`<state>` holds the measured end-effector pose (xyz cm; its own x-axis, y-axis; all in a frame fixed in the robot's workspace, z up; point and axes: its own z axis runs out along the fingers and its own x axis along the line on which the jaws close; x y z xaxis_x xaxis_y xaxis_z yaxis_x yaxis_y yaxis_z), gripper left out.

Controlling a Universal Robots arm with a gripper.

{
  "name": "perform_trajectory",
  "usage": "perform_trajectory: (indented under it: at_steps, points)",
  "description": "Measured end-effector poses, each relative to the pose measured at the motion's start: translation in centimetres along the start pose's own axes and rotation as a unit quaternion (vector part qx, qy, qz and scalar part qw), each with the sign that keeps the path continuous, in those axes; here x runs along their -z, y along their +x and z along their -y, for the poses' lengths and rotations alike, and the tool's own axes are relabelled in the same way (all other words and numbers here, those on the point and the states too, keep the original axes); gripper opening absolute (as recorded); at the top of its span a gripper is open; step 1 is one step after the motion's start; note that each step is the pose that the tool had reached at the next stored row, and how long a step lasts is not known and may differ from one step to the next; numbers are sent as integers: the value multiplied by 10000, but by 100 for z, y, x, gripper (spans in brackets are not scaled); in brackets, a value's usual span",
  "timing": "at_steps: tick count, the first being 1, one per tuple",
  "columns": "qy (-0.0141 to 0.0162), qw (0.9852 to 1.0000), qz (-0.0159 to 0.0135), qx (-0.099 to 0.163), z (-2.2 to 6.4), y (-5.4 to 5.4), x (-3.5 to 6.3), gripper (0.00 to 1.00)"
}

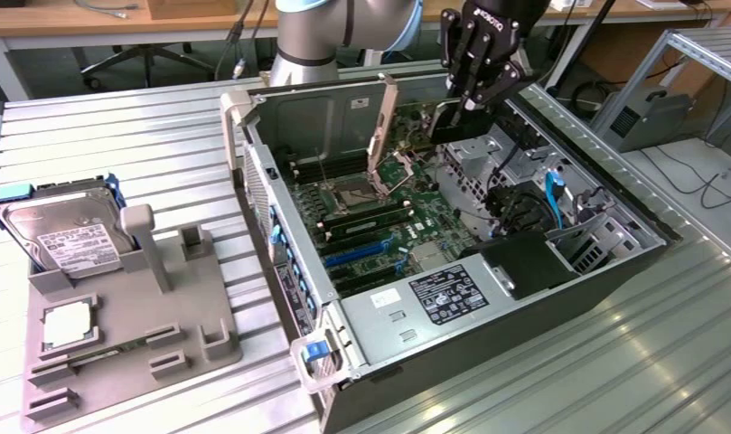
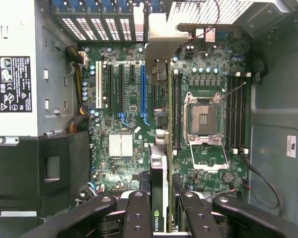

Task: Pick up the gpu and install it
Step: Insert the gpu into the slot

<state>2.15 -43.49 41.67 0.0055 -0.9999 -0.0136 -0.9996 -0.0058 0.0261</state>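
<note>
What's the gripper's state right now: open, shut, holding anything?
gripper: closed on the gpu, which is held on edge above the motherboard.

The gpu [image 1: 385, 117] hangs in the tool [image 1: 465, 107] above the motherboard [image 1: 389, 226] in the case [image 1: 498, 380].

Hangs over the open computer case [image 1: 486, 362] with the gripper [image 1: 468, 107] clamped on the top edge of the gpu [image 1: 432, 134]. Holds the card on edge, with its metal bracket [image 1: 386, 122] upright at the end toward the exterior view's left of the gripper. Below the gripper, inside the case, the motherboard [image 1: 378, 221]. Well away from the gripper, toward the exterior view's left, a hard drive [image 1: 64, 237] standing in a grey fixture [image 1: 160, 307], with a small silver chip [image 1: 66, 325] lying near it.
</note>
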Motion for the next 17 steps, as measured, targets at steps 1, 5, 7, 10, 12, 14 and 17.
perform_trajectory:
  at_steps: [1, 5, 7, 10, 12, 14, 17]
  points:
    - [0, 10000, 0, 0, -1, 0, -6, 27]
    - [0, 10000, 0, 0, -3, 0, -17, 27]
    - [0, 10000, 0, 0, -4, 0, -24, 27]
    - [0, 10000, 0, 0, -8, 1, -47, 27]
    - [0, 10000, 0, 0, -10, 1, -60, 27]
    - [0, 10000, 0, 0, -11, 1, -76, 27]
    - [0, 10000, 0, 0, -14, 1, -98, 27]
